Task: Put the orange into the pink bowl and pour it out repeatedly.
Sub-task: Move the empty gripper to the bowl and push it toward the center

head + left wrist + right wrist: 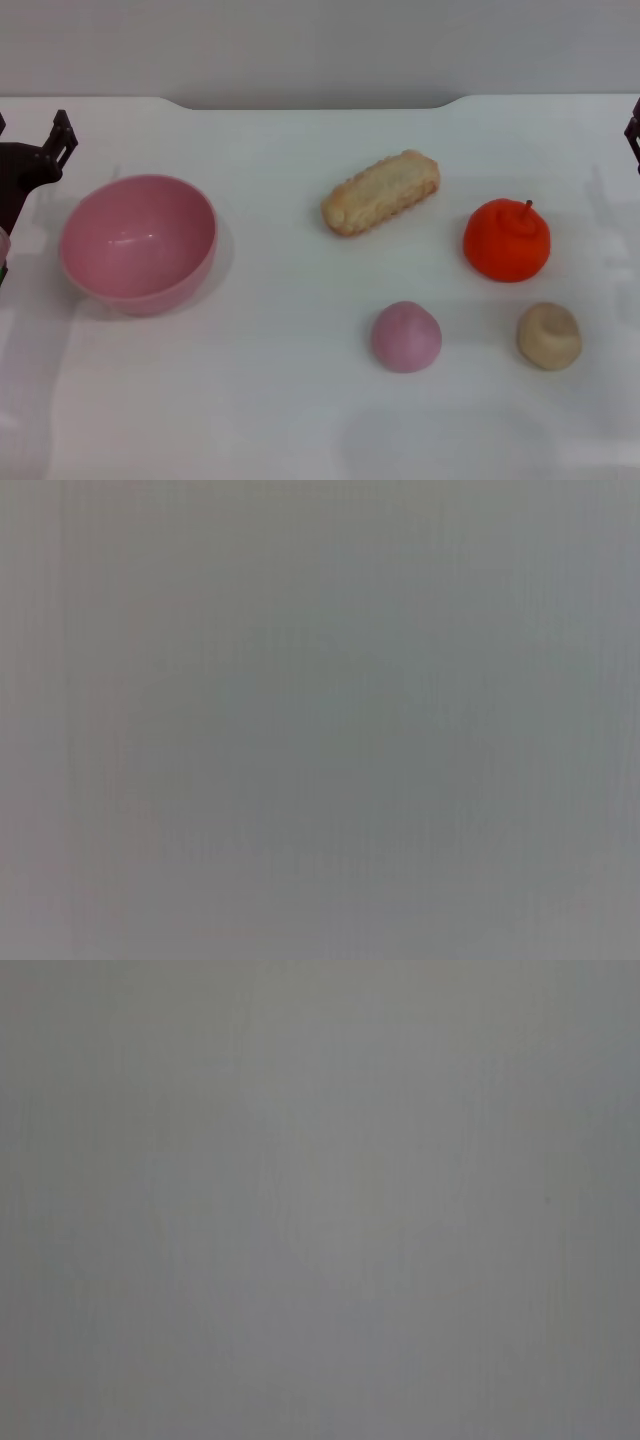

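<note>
At the far left edge, the left gripper [35,150] sits near the pink bowl [138,243]; it is wide open. The bowl stands upright on the white counter [270,400] with nothing in it. In the middle lies a long tan biscuit [381,192]. Below it sits a small pink lump [406,337]. The orange [506,240] rests on the counter to the right, well apart from the bowl. A beige lump [549,336] sits just below it. The right gripper [633,130] only peeks in at the right edge.

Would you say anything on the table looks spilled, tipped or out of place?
Nothing stands out. The pink bowl sits upright and empty, apart from the orange, which rests intact on the table.
</note>
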Robot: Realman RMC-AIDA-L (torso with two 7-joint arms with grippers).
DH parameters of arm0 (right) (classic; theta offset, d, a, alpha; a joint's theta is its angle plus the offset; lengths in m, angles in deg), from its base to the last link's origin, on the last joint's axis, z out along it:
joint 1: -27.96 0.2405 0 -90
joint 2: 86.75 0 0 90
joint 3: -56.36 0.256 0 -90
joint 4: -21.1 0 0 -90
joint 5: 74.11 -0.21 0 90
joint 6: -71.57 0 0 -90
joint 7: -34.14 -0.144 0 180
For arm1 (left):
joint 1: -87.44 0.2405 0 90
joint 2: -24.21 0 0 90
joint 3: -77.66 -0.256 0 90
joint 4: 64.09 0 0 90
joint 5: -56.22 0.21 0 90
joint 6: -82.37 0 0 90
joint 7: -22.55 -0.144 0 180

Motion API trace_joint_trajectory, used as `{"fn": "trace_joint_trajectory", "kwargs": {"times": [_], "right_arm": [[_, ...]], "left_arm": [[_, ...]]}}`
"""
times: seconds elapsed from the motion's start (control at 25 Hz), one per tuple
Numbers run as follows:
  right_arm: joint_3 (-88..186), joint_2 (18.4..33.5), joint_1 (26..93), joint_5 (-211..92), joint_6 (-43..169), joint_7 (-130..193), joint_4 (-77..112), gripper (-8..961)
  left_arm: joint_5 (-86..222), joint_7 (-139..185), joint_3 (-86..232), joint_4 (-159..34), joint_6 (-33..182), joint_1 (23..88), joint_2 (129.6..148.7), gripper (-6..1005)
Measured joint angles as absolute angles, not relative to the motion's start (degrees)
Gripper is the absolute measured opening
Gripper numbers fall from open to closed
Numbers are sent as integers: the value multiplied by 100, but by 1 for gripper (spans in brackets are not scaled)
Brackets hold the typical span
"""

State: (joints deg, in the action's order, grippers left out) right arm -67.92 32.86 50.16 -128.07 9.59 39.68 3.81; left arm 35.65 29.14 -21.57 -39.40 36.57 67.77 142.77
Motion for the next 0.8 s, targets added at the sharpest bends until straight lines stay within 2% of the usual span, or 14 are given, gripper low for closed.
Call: {"fn": "trace_joint_trajectory", "kwargs": {"times": [0.8], "right_arm": [[-6792,3286,5011,-12780,960,3968,395,764]], "left_arm": [[3572,2891,-2154,-3945,3651,6741,14270,791]]}}
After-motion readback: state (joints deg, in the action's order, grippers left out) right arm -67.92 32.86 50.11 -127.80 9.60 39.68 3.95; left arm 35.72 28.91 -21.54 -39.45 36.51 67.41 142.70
